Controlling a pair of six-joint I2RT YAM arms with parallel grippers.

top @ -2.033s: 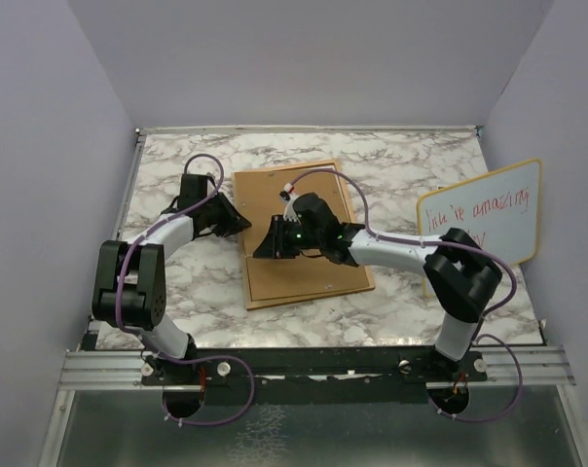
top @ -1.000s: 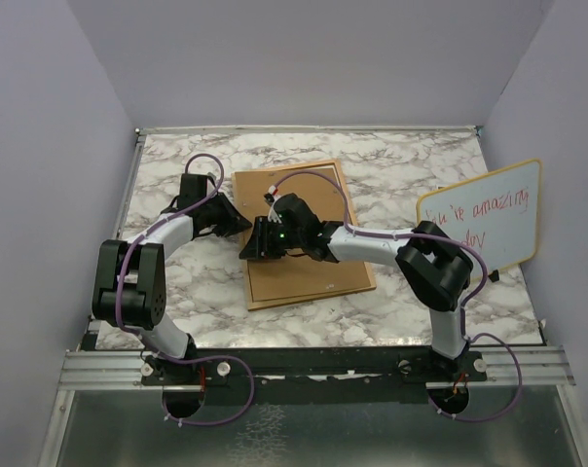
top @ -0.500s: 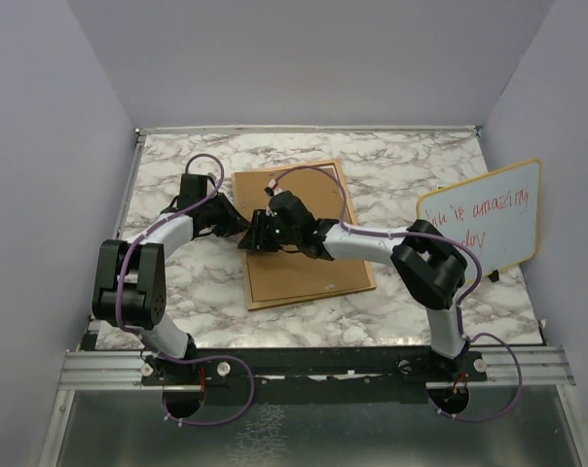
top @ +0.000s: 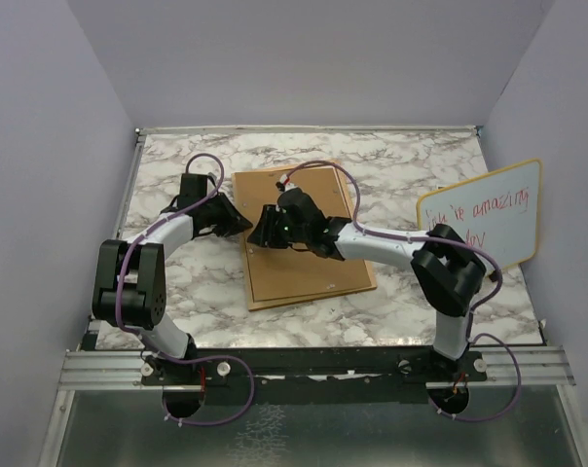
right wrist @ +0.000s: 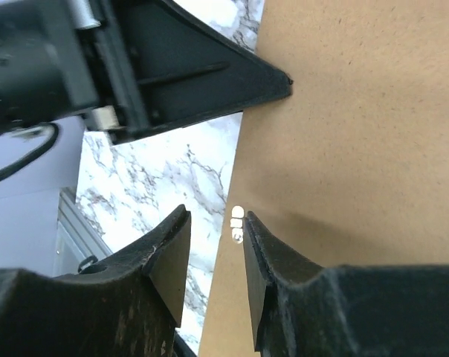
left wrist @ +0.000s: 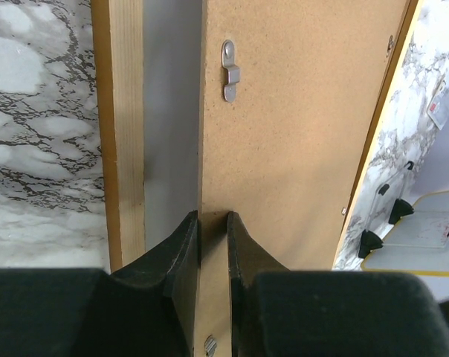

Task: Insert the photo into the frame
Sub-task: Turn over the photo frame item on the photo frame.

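Note:
The frame (top: 313,268) lies back-up in the middle of the table, its brown back board showing. In the left wrist view my left gripper (left wrist: 213,217) is shut on the back board's (left wrist: 306,111) left edge, holding it raised off the wooden rim (left wrist: 124,111), with a grey gap between them. In the top view the left gripper (top: 239,226) is at the frame's left edge. My right gripper (top: 258,236) is close beside it, open, its jaws (right wrist: 213,219) astride the board's (right wrist: 358,149) edge by a small metal clip (right wrist: 237,223). The photo is not in view.
A yellow-rimmed whiteboard (top: 484,219) with red handwriting leans at the right wall; it also shows in the left wrist view (left wrist: 425,230). The left gripper's finger (right wrist: 210,74) lies just above the right gripper. Purple walls enclose the marble table (top: 177,282).
My right gripper has moved left across the back board to its left edge, next to the left gripper, then shifted slightly back right. The left arm has not moved.

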